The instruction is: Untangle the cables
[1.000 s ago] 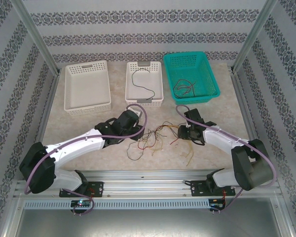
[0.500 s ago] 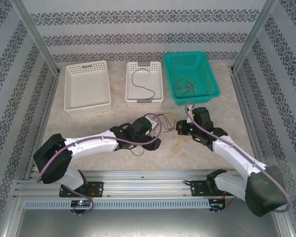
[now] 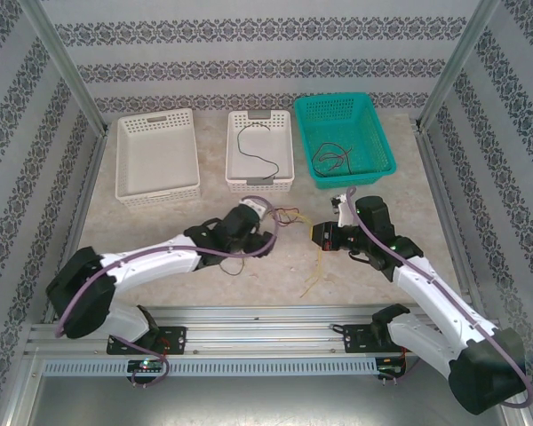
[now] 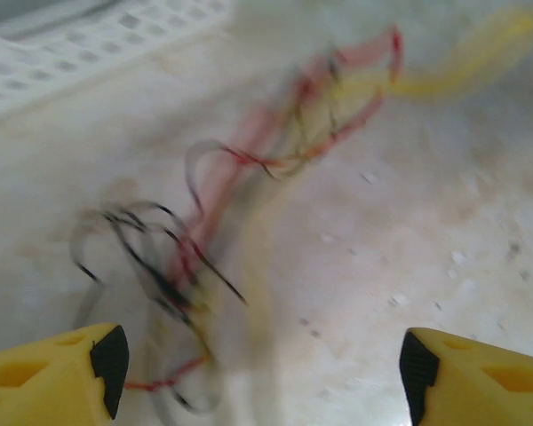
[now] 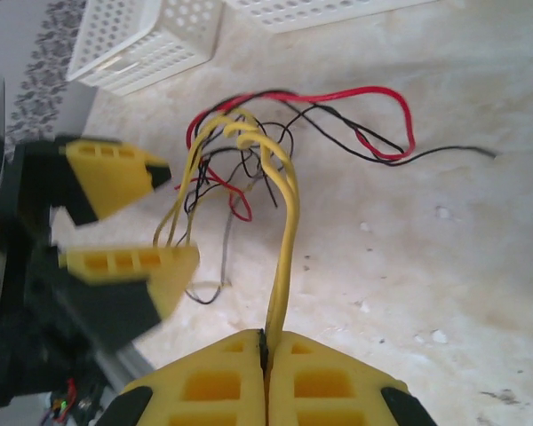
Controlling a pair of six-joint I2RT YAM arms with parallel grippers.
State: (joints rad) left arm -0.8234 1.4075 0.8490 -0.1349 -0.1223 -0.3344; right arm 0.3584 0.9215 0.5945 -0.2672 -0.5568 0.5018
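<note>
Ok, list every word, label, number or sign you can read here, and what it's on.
None can be read. The left white basket, the middle white basket, the teal basket, the yellow cable and the patterned wallpaper carry no lettering.

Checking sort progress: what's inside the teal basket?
The teal basket holds a small bunch of thin dark and reddish cables near its front wall. Nothing covers it; whether strands hide under the bunch is too small to tell.

robot lab test cell: aluminium frame posts (image 3: 69, 75), patterned wall panels (image 3: 266, 53) boxing surface (image 3: 124, 226), left arm (image 3: 151, 257), right arm (image 3: 431, 288) bolted to rail (image 3: 266, 330).
</note>
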